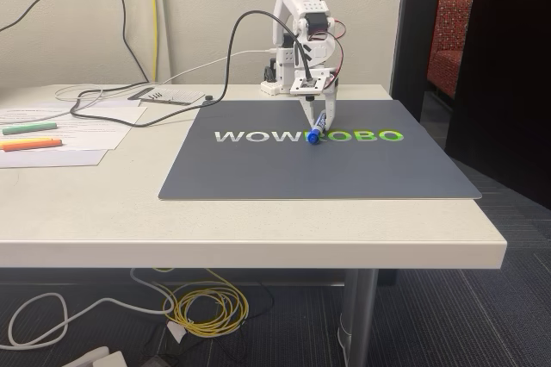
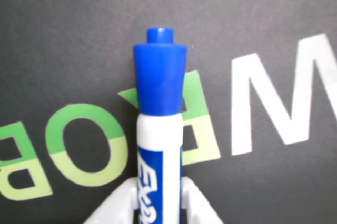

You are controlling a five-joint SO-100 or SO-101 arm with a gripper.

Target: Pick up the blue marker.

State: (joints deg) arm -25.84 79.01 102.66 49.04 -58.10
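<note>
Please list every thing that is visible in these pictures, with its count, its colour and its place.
blue marker: one, white with blue cap, tilted over the mat lettering, held by the gripper.
mat: one, dark grey with white and green letters, on the table.
green highlighter: one, green, on the papers at left in the fixed view.
orange highlighter: one, orange, just in front of the green one.
papers: several, white, left side of the table.
table: one, off-white.
gripper: one, white, shut on the marker.
</note>
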